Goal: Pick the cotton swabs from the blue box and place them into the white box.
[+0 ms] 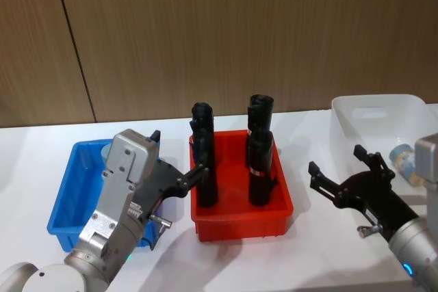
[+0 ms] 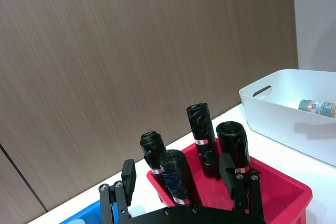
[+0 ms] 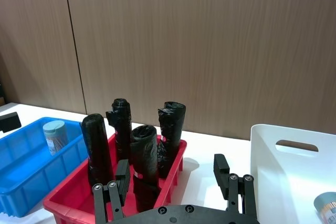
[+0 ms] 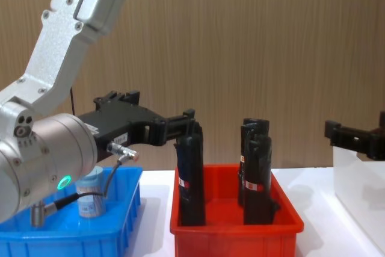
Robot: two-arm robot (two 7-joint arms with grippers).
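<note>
A white table (image 1: 27,169) runs up to a brown wood-panelled wall (image 1: 205,32). Three boxes sit on it in a row: the blue box (image 1: 65,200) on the left, a red bin (image 1: 239,227) in the middle and the white box (image 1: 356,124) on the right. Four black rolls (image 1: 204,155) stand upright in the red bin.

In the head view the left arm covers the near right part of the blue box, and the white box is cut off at the right edge. The chest view catches just a strip of the white box's wall.

One swab jar (image 3: 55,136) stands upright in the far right corner of the blue box. In the head view only part of it shows past the arm. A second jar (image 2: 317,107) lies on its side in the white box.

The left gripper (image 2: 177,165) hangs above the gap between the blue box and the red bin. Its fingers are spread apart and hold nothing. One fingertip reaches the near left roll, but I cannot tell whether it touches. The standing jar is just behind and to the left of this gripper, lower down.

The right gripper (image 3: 170,163) is also spread and empty. It hovers over the table between the red bin and the white box, with the lying jar to its right inside the white box.
</note>
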